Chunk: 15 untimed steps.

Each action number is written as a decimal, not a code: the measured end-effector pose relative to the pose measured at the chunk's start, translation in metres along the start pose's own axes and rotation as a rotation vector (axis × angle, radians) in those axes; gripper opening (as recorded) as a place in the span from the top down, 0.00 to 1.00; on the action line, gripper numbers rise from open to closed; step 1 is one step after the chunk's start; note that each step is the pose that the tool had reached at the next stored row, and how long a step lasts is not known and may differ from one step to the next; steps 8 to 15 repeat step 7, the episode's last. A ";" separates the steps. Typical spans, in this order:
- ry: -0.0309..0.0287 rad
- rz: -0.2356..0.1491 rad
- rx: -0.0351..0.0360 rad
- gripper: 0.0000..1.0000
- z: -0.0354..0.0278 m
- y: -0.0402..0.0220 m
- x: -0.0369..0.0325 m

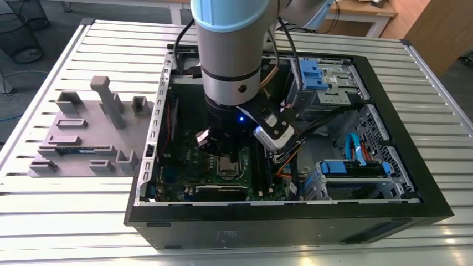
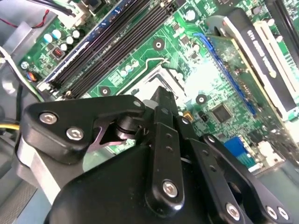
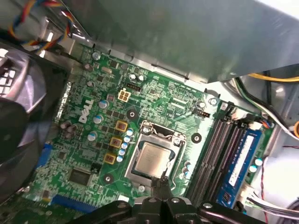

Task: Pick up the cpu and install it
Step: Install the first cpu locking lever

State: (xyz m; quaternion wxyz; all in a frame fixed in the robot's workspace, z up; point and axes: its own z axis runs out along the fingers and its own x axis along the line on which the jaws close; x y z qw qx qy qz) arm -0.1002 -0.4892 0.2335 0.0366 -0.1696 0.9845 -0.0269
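Observation:
The cpu, a small silver square, lies flat inside the metal socket frame on the green motherboard. My gripper hovers just off the socket's edge, fingers pressed together with nothing between them. In the second wrist view the black fingers cover most of the socket, hiding the cpu. In the exterior view the gripper hangs inside the open computer case, right above the socket.
Black memory slots run beside the socket, and a fan sits on its other side. Cables and blue drive bays fill the case toward the exterior view's right. A grey tray with a memory stick lies outside the case.

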 end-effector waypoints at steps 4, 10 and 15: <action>-0.0001 0.000 -0.0001 0.89 -0.0024 -0.0001 -0.0002; -0.0001 0.000 -0.0001 0.89 -0.0034 -0.0002 -0.0002; -0.0001 0.000 -0.0001 0.89 -0.0034 -0.0002 -0.0002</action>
